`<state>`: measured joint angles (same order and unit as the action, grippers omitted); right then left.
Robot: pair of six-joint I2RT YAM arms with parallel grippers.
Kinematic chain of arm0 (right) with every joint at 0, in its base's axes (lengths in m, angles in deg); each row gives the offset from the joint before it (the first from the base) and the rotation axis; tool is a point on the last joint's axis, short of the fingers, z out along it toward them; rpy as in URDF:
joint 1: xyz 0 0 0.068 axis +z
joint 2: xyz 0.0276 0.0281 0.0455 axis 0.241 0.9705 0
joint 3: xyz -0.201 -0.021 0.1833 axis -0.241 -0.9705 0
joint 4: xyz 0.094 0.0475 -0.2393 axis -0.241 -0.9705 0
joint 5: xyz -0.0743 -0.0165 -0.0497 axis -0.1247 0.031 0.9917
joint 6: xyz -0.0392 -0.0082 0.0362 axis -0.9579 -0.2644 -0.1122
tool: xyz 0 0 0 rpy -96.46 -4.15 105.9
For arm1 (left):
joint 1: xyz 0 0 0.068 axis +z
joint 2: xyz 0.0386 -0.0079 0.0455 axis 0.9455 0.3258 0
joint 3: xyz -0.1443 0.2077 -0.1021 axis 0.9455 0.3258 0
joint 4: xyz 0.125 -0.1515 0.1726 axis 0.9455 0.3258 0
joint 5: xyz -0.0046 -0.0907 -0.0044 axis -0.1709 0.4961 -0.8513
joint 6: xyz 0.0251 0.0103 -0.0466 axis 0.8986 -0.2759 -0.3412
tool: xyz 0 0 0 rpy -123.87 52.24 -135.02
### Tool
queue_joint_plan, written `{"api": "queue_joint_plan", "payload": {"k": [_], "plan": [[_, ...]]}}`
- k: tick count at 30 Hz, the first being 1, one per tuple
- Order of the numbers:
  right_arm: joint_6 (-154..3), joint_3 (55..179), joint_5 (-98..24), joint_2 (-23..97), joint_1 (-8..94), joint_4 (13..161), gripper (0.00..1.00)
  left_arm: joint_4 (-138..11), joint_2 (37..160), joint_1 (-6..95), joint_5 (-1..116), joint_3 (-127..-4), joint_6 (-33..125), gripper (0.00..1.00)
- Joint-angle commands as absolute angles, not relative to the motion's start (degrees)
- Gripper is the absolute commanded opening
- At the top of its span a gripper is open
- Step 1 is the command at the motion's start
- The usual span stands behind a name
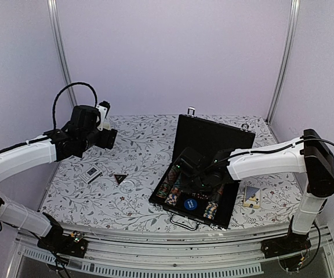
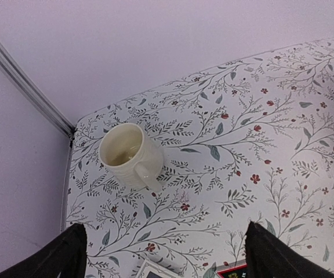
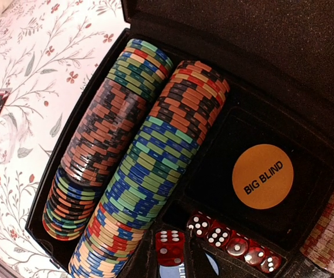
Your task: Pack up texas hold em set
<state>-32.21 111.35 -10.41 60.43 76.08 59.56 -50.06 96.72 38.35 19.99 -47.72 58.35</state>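
Briefcase point(image 1: 213, 139) lid-up on worktop point(image 1: 138, 145) for loading | right tool point(image 3: 174, 260) low inside, seemingly clenched on red die point(image 3: 169, 245), likely bound for dice row point(image 3: 231, 240) | left tool point(image 2: 166, 234) released, idle above mug point(image 2: 129, 155) | black triangle point(image 1: 119, 178) unpacked.

A cream mug point(image 2: 129, 153) stands on a white tablecloth printed with leafy vines and red flowers point(image 2: 260, 116), near a metal corner strip point(image 2: 22, 75) between pale walls point(image 2: 155, 35).
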Motion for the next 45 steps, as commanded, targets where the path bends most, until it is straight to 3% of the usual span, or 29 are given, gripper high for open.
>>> {"api": "queue_joint_plan", "payload": {"k": [1, 45], "plan": [[-28.8, 112.2, -8.9, 61.6, 75.8, 60.7, 0.02, -50.3, 96.5, 37.4, 19.2, -48.4, 59.0, 0.95], [-19.7, 111.4, -6.3, 67.4, 75.8, 62.8, 0.02, -50.4, 96.5, 37.0, 18.7, -48.4, 59.1, 0.95]]}}
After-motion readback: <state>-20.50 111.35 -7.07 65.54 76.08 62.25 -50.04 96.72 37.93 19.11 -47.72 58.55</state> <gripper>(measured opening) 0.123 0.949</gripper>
